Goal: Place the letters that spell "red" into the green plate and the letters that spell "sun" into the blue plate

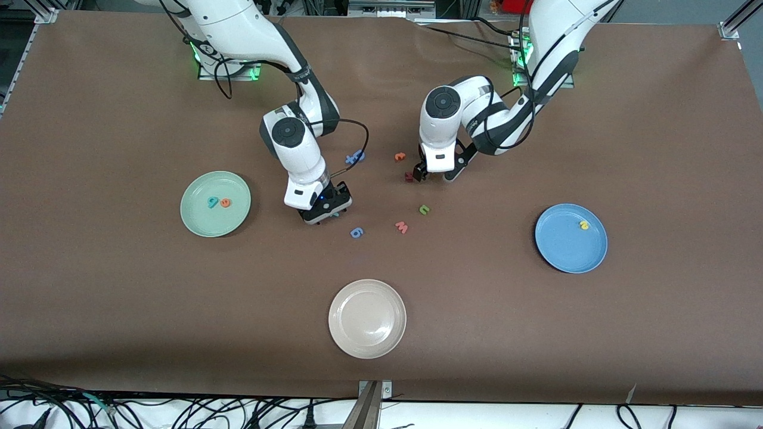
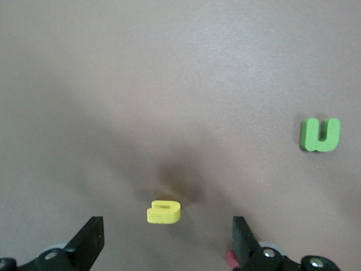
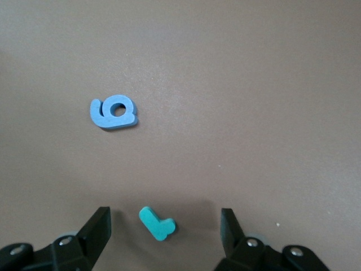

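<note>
Letters part sorted; both pincers down on the worktop, wide.
Green plate (image 1: 215, 204) holds teal d (image 1: 211, 202) and orange e (image 1: 225, 203); teal r (image 3: 157, 222) lies between the right pincer (image 3: 164, 226) fingers, untouched, near the plate. Toward the left arm's end: yellow n (image 2: 163, 211) between the left pincer (image 2: 168, 240) fingers, green u (image 1: 424, 209) loose; farthest off, blue plate (image 1: 570, 238) with yellow s (image 1: 584, 224).

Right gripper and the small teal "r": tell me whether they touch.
Apart. The right wrist view shows the right gripper open, the teal "r" lying on the table between its fingers with bare cloth on both sides.
</note>
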